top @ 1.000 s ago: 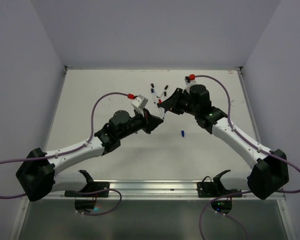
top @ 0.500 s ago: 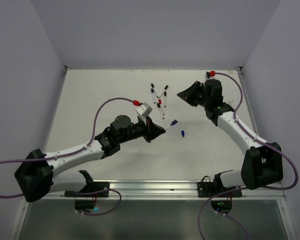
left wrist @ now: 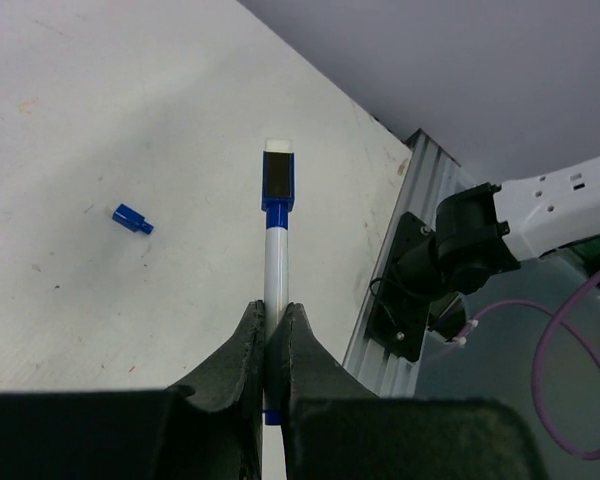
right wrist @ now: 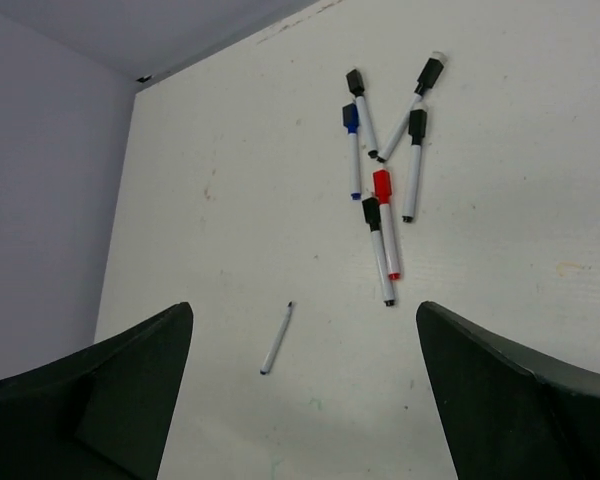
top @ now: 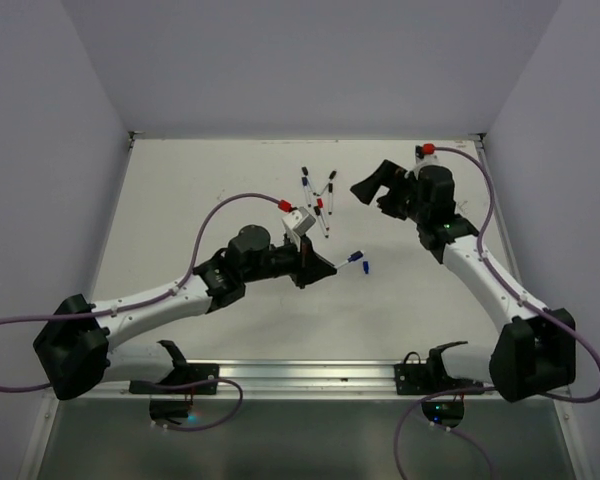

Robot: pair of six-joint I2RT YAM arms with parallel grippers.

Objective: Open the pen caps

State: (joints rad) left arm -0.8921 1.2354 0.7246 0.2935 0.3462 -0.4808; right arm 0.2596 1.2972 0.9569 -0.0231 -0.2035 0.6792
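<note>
Caps [right wrist: 382,186] are our business, and we start at the left gripper [left wrist: 272,308]. Its fingers [left wrist: 242,350] are pressed together on the white barrel of a pen [left wrist: 276,255], pinching it low down so that most of its length sticks out ahead, above the table [left wrist: 80,90]. The far end of the pen shows a blue collar, then a dark block, then a pale tip. We cannot tell whether that is a cap in place or a bare nib. Near it on the table lies a loose blue cap [left wrist: 132,218], apart from any pen.

Further out, the right gripper [right wrist: 300,315] hangs well apart from the left one, its jaws spread wide with nothing between them. It looks down on a cluster of six pens [right wrist: 412,170], each with its cap on: four black, one blue, one red. A thin bare pen [right wrist: 276,340] lies alone, apart from the cluster.

We judge that we stand between grasp and pull, with the left gripper offering its pen. If that end is capped, the next move calls for the right gripper to come across, line up with the barrel, close on the stubby end only and draw straight along the axis against a firm left pinch. If it is bare, we should lay the pen down and go to the cluster.
</note>
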